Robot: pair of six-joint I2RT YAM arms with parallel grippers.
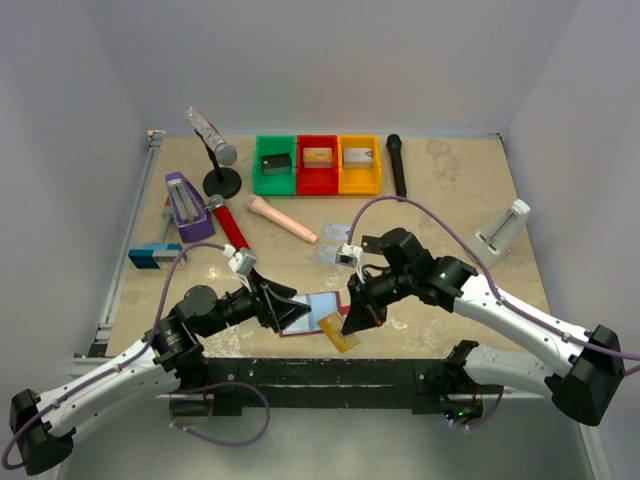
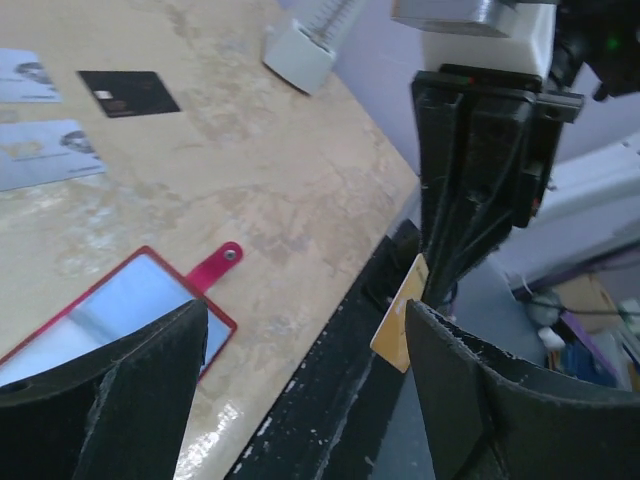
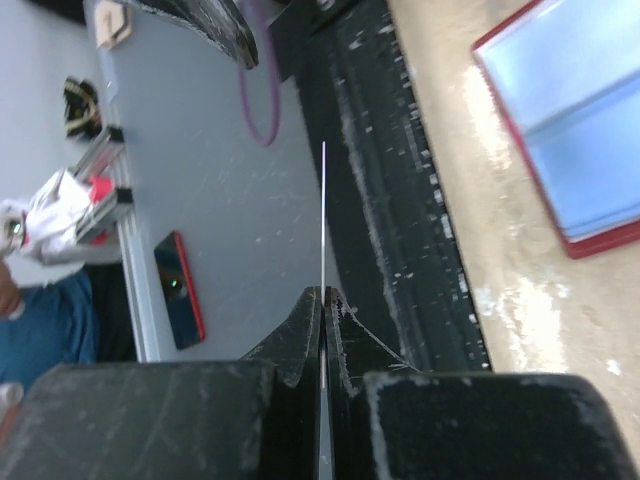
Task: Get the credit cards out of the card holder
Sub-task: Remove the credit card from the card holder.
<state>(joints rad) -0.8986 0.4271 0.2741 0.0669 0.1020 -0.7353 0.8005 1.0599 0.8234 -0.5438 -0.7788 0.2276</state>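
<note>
While the card holder (image 1: 310, 310) lay open and flat near the table's (image 1: 450, 190) 6 o'clock edge, the left gripper (image 1: 285, 308) sat at its 9 o'clock side, jaws spread wide and holding nothing. The right gripper (image 1: 352, 318), at the holder's 3 o'clock, was clamped tight on a gold card (image 1: 340, 332), clear of the pockets. Two grey cards (image 2: 45, 153) and a dark card (image 2: 128, 92) lay loose toward 12 o'clock, apart from the holder.

Glossy, probably plastic card holder (image 2: 120, 300) on smooth marbled table (image 2: 290, 170)
</note>
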